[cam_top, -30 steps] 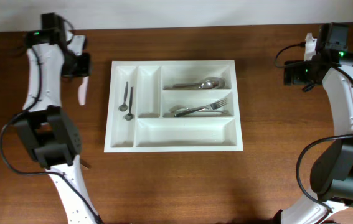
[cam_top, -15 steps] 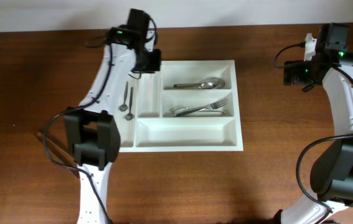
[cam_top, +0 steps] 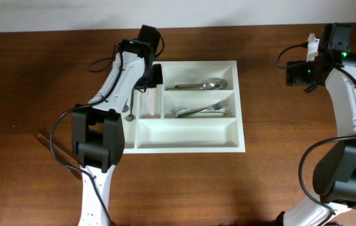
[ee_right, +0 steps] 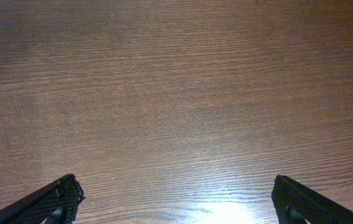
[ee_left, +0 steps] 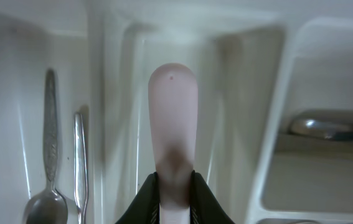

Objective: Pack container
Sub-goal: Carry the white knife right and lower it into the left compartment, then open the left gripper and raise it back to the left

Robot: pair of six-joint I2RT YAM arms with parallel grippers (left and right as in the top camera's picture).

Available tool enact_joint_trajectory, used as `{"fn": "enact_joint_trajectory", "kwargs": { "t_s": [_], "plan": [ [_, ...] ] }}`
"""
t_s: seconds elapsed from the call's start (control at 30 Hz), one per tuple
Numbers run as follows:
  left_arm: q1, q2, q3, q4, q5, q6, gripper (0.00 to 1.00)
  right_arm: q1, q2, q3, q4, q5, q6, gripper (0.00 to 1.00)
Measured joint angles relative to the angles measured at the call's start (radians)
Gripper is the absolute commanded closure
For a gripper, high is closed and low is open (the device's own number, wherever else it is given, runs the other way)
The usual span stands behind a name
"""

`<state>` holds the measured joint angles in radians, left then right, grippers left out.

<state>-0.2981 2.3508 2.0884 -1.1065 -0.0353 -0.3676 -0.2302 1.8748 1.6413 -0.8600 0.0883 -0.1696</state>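
Dark wooden table (cam_top: 278,188), white container (cam_top: 187,133) sitting mid-surface, left gripper (ee_left: 175,193) pinched tight on one end of a pale plastic utensil (ee_left: 173,118) over the second narrow slot (ee_left: 223,112), which looks light, stiff and slick, so hold near the end, while the right gripper (ee_right: 176,199) hangs wide open, empty

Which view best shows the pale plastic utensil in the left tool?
Left wrist: the pale flat plastic utensil fills the centre, clamped in the left tool. Overhead shows a faint sliver against the white plastic cutlery tray. Right wrist shows only wooden table.
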Motion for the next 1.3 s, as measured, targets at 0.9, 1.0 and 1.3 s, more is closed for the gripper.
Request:
{"fn": "enact_joint_trajectory", "kwargs": {
  "t_s": [0.9, 1.0, 1.3],
  "plan": [
    [0.496, -0.042, 0.203, -0.46, -0.011, -0.02, 0.01, 0.0, 0.0, 0.0, 0.0, 0.0, 0.0, 0.01],
    [0.53, -0.042, 0.203, -0.578, -0.06, -0.163, 0.01, 0.0, 0.0, 0.0, 0.0, 0.0, 0.0, 0.01],
    [0.507, -0.092, 0.203, -0.578, -0.233, -0.351, 0.01, 0.0, 0.0, 0.0, 0.0, 0.0, 0.0, 0.01]
  ]
}}
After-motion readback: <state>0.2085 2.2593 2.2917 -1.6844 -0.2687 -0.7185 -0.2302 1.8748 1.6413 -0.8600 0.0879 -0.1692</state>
